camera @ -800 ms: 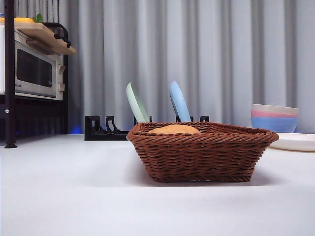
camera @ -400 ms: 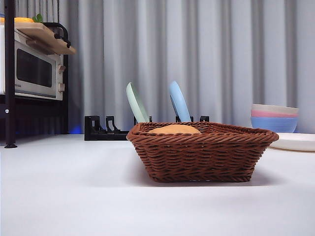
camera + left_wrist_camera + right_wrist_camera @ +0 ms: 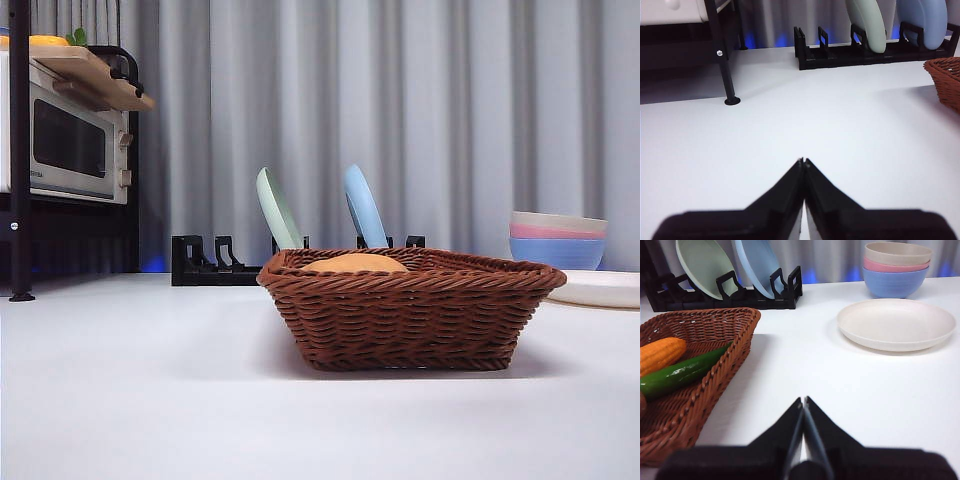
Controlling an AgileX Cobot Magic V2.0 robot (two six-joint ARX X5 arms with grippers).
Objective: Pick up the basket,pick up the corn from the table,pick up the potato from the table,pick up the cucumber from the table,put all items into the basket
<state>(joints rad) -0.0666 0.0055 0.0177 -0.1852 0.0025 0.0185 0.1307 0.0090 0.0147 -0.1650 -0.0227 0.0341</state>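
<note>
The brown wicker basket [image 3: 410, 310] stands on the white table [image 3: 150, 400], right of centre in the front view. Inside it, the right wrist view shows the ridged orange corn [image 3: 660, 355] and, against it, the dark green cucumber [image 3: 682, 372]. A smooth tan-orange hump [image 3: 355, 263] rises above the rim in the front view; it looks like the potato. My right gripper [image 3: 803, 400] is shut and empty, over the table just beside the basket [image 3: 735, 360]. My left gripper [image 3: 803, 161] is shut and empty over bare table, well away from the basket's corner [image 3: 946, 80]. Neither arm shows in the front view.
A black dish rack [image 3: 210, 262] behind the basket holds a green plate [image 3: 277, 210] and a blue plate [image 3: 364, 208]. Stacked pastel bowls [image 3: 557, 240] and a white plate [image 3: 896, 324] sit at the right. A microwave [image 3: 65, 145] on a black stand is at the left.
</note>
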